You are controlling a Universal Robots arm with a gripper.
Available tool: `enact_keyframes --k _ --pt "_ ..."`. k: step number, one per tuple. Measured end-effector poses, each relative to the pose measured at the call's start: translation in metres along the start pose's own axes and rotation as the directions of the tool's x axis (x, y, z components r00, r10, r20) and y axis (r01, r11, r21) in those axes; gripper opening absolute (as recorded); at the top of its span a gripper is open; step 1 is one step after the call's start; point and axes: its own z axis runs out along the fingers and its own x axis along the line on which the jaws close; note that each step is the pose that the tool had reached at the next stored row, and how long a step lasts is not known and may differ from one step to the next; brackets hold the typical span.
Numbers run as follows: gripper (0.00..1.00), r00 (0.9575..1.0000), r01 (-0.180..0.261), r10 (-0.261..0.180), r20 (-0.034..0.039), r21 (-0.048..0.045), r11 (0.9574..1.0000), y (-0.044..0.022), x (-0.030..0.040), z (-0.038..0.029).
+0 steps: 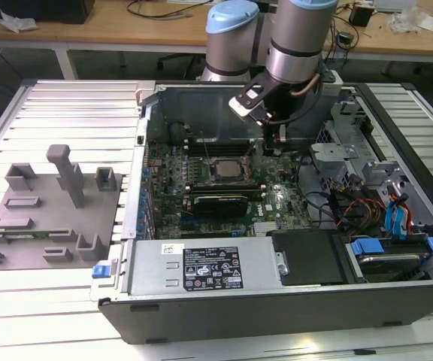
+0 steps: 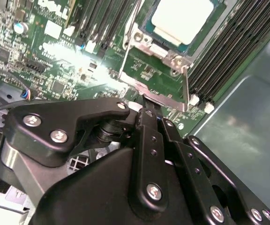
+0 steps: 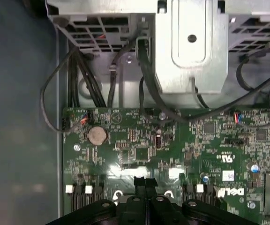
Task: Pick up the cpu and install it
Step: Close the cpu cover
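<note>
Item: cpu [image 2: 184, 18]; location: inside the metal frame of the socket [image 2: 142, 44] on the motherboard [image 3: 139, 150], silvery top up, free of your grip.
Item: pincer [image 2: 149, 107]; condition: fingers brought together, nothing between them; position: low inside the case [image 1: 277, 320], tips just beside the socket's near edge and its lever [image 2: 186, 89].
Item: grey tray [image 1: 47, 199]; location: on the bench [image 1: 51, 323], well apart from the case, at the exterior view's left.
Hazards, as judged: your tips sit so near the frame that a small sideways drift could catch the lever or scrape the memory slots [image 2: 238, 42]; whether the chip lies flat in its seat cannot be told, and pressing down on a tilted chip could damage the contacts beneath.
</note>
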Motion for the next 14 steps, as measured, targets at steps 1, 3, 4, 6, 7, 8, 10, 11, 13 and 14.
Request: enact_keyframes --k 1,3,4,6,7,8,10,11,13,14 --pt "0.11 1.0000 0.000 0.000 -0.0014 -0.0006 1.0000 -0.0022 0.0000 -0.0001" --pt "0.11 1.0000 0.000 0.000 -0.0055 -0.0027 1.0000 -0.0103 0.0000 -0.0003" --pt "0.11 1.0000 0.000 0.000 -0.0076 -0.0037 1.0000 -0.0151 0.0000 -0.0004" --pt "0.11 1.0000 0.000 0.000 -0.0097 -0.0050 1.0000 -0.0205 0.0000 -0.0005" --pt "0.11 0.9999 0.000 0.000 -0.0105 -0.0056 1.0000 -0.0231 0.0000 -0.0006" --pt "0.11 0.9999 0.000 0.000 -0.0111 -0.0061 1.0000 -0.0253 0.0000 -0.0006" --pt "0.11 0.9999 0.000 0.000 -0.0123 -0.0075 1.0000 -0.0325 0.0001 -0.0005" --pt "0.11 0.9999 0.000 0.000 -0.0121 -0.0075 1.0000 -0.0326 0.0001 -0.0006" --pt "0.11 0.9999 0.000 0.000 -0.0122 -0.0075 1.0000 -0.0329 0.0001 -0.0006" --pt "0.11 0.9999 0.000 0.000 -0.0122 -0.0075 1.0000 -0.0331 0.0001 -0.0006"
